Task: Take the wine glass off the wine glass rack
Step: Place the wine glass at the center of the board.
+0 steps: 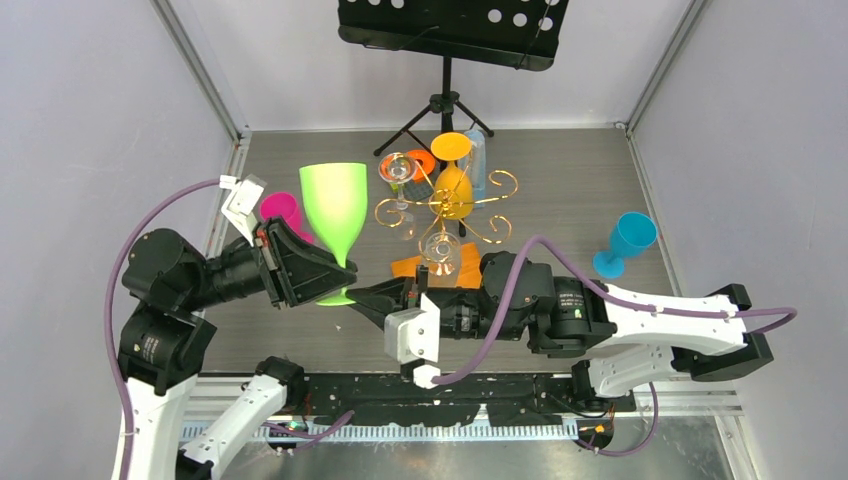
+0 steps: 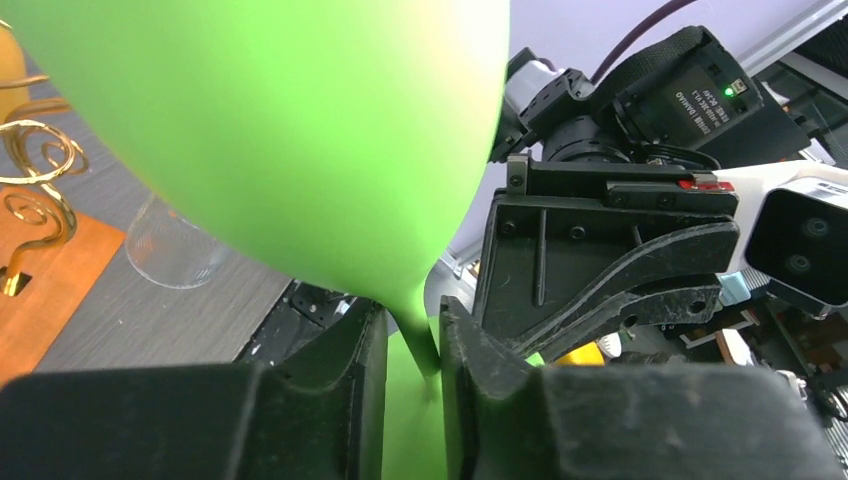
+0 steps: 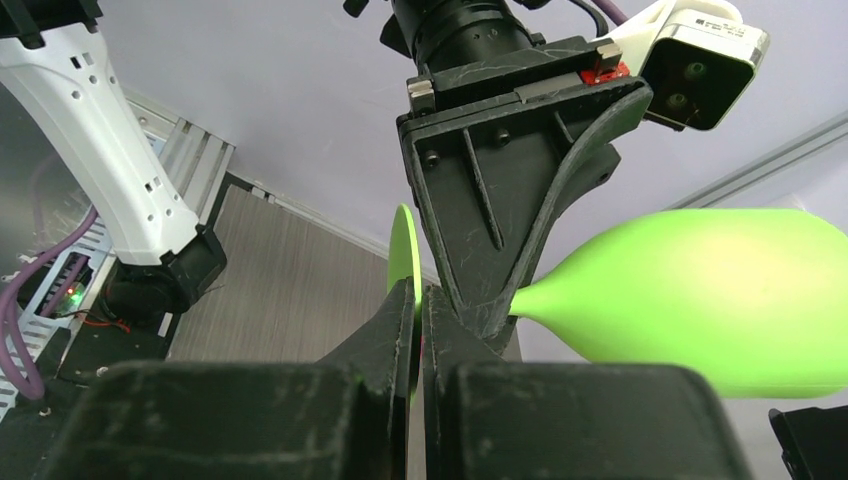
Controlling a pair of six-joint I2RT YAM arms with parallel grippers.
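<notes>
Grips the stem of the green wine glass [image 2: 300,130] just under the bowl with the left gripper [image 2: 412,330], fingers clamped on it, and pinches the edge of the glass's round foot with the right gripper [image 3: 418,305], fingers pressed together on the disc. Holds that glass off the wine glass rack [image 1: 405,266], to its left and nearer the arm bases, with both grippers high. Shows two clear glasses [image 1: 440,252] and a yellow glass [image 1: 453,190] among the rack's gold arms, a pink cup [image 1: 280,210] left of the rack, a blue glass [image 1: 625,243] well to its right across bare tabletop
</notes>
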